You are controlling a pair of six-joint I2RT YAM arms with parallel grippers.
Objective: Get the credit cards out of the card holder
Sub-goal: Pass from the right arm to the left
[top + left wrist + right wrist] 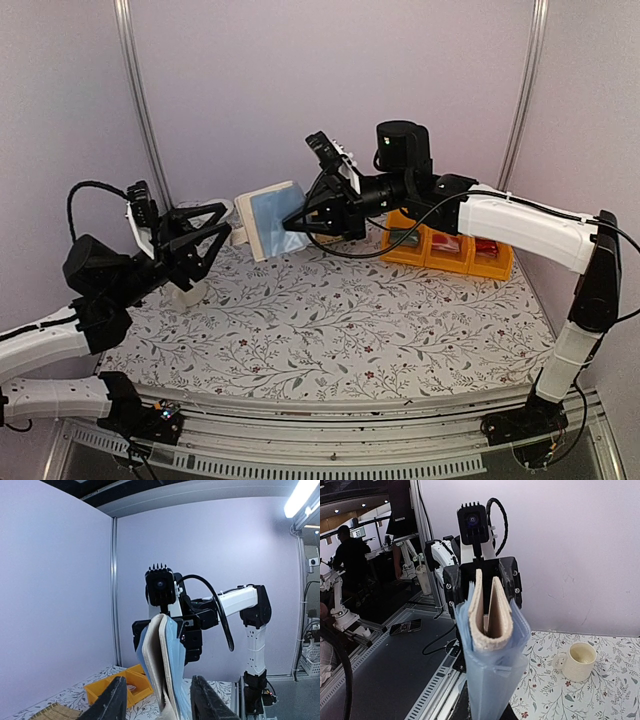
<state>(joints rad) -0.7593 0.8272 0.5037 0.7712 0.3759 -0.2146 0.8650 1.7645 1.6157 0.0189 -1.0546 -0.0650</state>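
Observation:
The beige card holder (268, 222) hangs in the air at the back of the table, folded over, with light blue glossy plastic leaves (492, 680) fanned around it. My right gripper (302, 222) is shut on its right end. In the right wrist view the holder's tan fold (490, 615) stands upright and hides my own fingers. My left gripper (222, 222) is open at the holder's left end. In the left wrist view the holder (161, 660) runs down between the fingers (112, 700), with a gap on each side. No red-pink card shows, and I cannot tell a blue card from the blue plastic.
Yellow bins (445, 250) with small red items stand at the back right, behind my right arm. A cream mug (577, 661) sits on the floral tablecloth below my left gripper. A corner of a woven straw mat (52, 712) shows at the lower left of the left wrist view.

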